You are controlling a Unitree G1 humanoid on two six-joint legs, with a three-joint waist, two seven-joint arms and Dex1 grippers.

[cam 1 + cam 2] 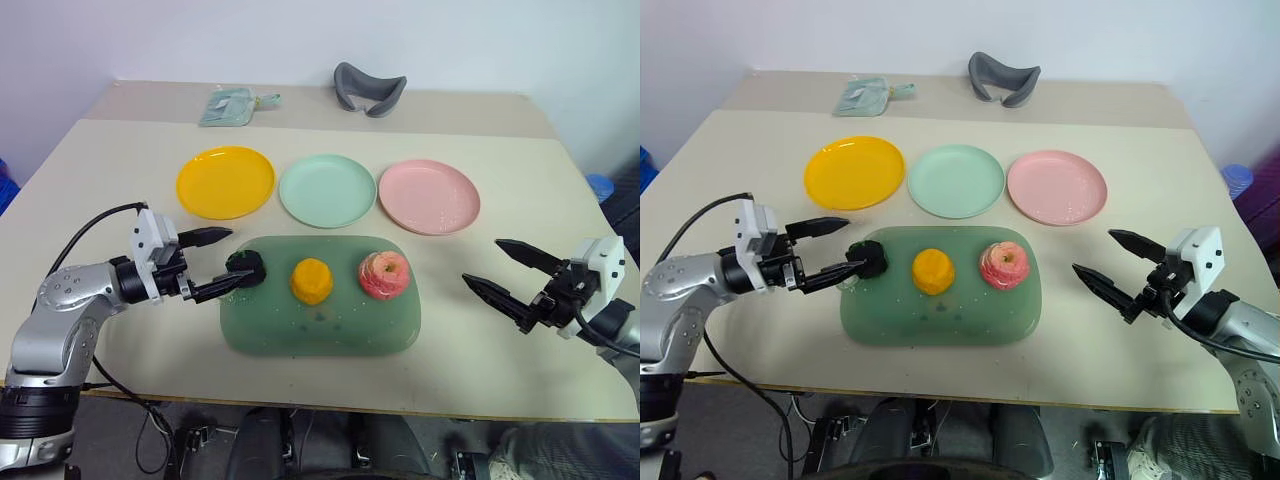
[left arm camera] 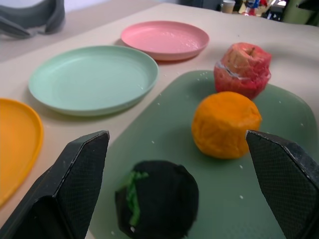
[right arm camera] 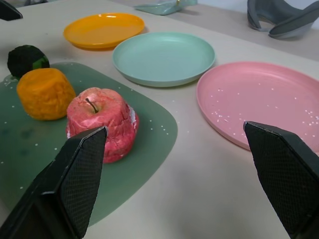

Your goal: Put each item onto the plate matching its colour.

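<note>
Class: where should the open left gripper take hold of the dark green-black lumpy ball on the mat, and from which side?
Probably across the widest middle of the dark green-black lumpy ball, coming from the robot's left, where the open left gripper already faces it; the orange-yellow fruit crowds its other side.

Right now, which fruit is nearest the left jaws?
The dark green-black ball, leftmost on the mat; the open left gripper is right at it, while the orange and apple sit farther right.

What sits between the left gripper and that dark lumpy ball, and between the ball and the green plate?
Nothing visible. The open left gripper is right beside the dark ball on the mat. Between the ball and the mint green plate there is only bare mat and table.
</note>
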